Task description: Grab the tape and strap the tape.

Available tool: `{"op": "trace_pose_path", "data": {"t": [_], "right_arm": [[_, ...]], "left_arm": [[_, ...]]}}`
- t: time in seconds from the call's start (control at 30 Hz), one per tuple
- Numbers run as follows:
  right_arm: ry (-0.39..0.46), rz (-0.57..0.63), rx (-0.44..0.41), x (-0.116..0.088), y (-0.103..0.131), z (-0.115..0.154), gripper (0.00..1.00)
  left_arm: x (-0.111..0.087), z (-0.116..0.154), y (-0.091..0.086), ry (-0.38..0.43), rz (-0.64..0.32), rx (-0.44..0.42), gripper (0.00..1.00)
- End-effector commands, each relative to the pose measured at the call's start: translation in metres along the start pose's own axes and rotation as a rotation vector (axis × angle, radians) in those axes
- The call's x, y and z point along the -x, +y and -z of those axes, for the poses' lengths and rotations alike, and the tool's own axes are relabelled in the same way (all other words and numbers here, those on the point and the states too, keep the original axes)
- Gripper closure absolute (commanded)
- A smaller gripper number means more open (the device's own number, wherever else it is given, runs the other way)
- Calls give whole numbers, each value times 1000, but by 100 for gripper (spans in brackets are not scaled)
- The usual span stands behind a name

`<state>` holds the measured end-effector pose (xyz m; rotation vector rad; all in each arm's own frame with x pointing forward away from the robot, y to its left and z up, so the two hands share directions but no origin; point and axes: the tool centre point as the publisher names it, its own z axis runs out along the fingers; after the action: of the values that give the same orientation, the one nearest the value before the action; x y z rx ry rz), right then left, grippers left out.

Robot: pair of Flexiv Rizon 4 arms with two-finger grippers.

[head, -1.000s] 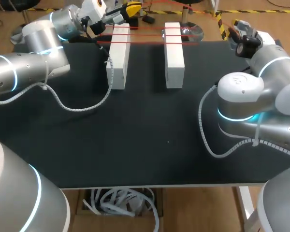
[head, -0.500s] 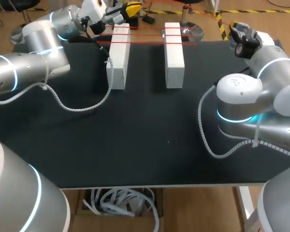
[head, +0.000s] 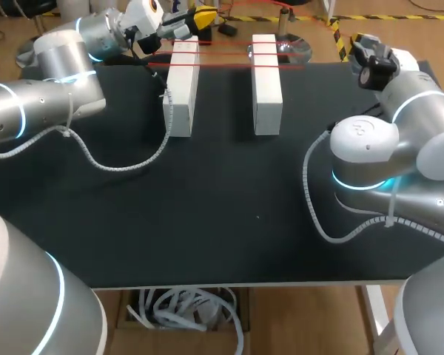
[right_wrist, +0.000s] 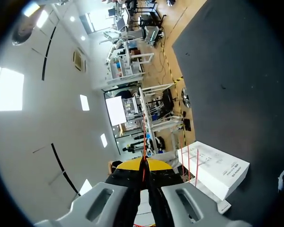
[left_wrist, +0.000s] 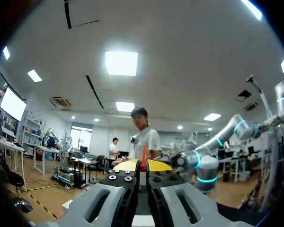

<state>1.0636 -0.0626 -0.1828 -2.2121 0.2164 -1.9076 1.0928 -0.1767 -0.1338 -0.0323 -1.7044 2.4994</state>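
Two white blocks [head: 181, 85] [head: 266, 81] stand side by side at the far end of the black table [head: 207, 214]. Thin red tape [head: 226, 65] runs across both blocks in a few strands. Past the left block's far end, my left gripper [head: 205, 13] is above the table edge; in the left wrist view its yellow tips [left_wrist: 141, 165] are shut on a red strip of tape [left_wrist: 143, 155]. My right gripper [head: 357, 41] is at the far right corner. Its tips [right_wrist: 143, 164] are shut on a red strand [right_wrist: 144, 146]. A white block [right_wrist: 214, 166] with red strands lies beside it.
My left arm's corrugated cable [head: 126, 164] droops onto the table beside the left block. The right arm's cable [head: 314, 214] loops over the table's right side. The bulky right arm joints [head: 370, 151] stand over the right edge.
My right wrist has hardly moved. The left arm, the blocks and the tape strands look the same.
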Motion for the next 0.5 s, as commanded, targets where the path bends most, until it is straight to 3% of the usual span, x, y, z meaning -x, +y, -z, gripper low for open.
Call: {"op": "trace_pose_path", "data": {"t": [0.03, 0.17, 0.5], "right_arm": [[-2, 1, 0, -1, 0, 0, 100], [-2, 1, 0, -1, 0, 0, 100], [-2, 1, 0, -1, 0, 0, 100]], "left_arm": [[-2, 0, -13, -60, 2, 235, 100], [-2, 2, -10, -80, -2, 362, 100], [-7, 2, -12, -126, -18, 504, 100]]}}
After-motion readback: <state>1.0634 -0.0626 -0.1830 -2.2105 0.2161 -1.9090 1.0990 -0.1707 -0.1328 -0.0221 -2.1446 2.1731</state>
